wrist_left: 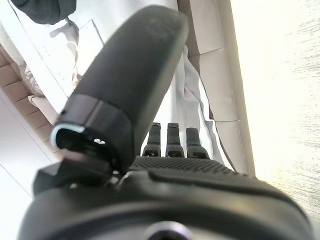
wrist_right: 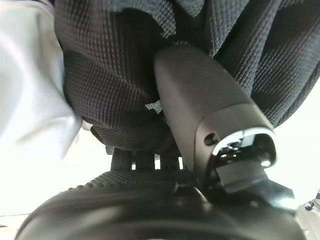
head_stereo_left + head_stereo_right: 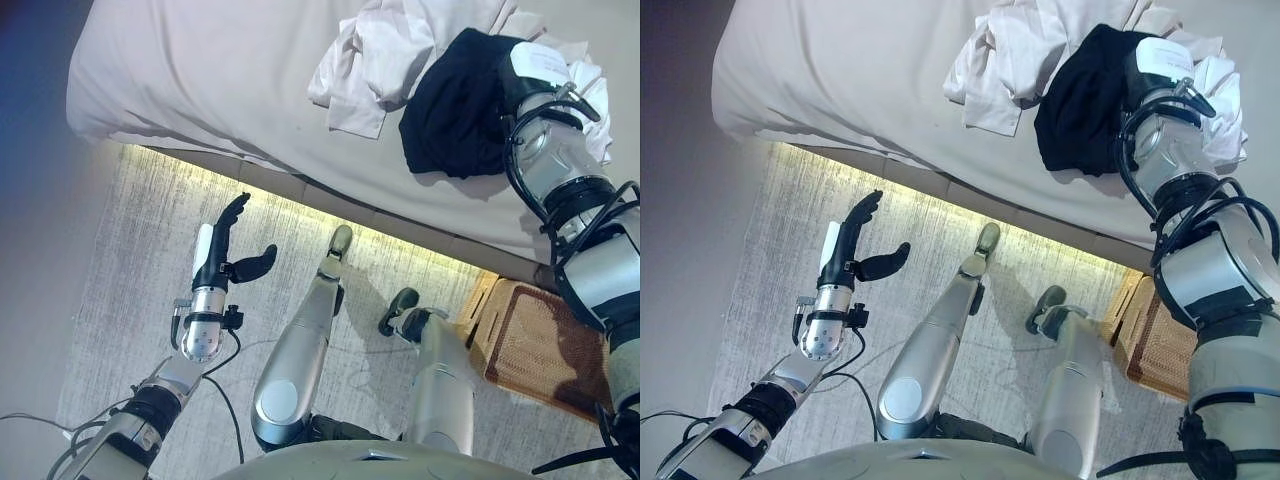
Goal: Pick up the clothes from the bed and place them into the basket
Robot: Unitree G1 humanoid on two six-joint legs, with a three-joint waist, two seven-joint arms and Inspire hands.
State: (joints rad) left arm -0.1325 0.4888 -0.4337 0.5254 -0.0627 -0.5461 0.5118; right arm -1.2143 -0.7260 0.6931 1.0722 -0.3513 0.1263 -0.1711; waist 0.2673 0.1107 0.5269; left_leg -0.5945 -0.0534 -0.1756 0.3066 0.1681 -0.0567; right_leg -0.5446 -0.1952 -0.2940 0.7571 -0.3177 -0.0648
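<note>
A black waffle-knit garment [image 3: 450, 110] lies bunched on the bed [image 3: 200, 80] at the right, beside a heap of white clothes [image 3: 375, 60]. My right hand [image 3: 537, 65] reaches into the black garment from its right side. In the right wrist view its thumb [image 2: 200, 110] presses into the black cloth [image 2: 115, 75], which is gathered between thumb and fingers. White cloth [image 2: 30, 100] shows beside it. My left hand [image 3: 225, 250] hangs open over the rug, away from the bed, holding nothing. The wicker basket [image 3: 535, 345] stands on the floor at the lower right, under my right arm.
The bed's edge runs diagonally across the view, with a lit strip beneath it. A grey patterned rug [image 3: 150, 230] covers the floor in front of the bed. The bed's left part [image 3: 180, 60] is bare sheet.
</note>
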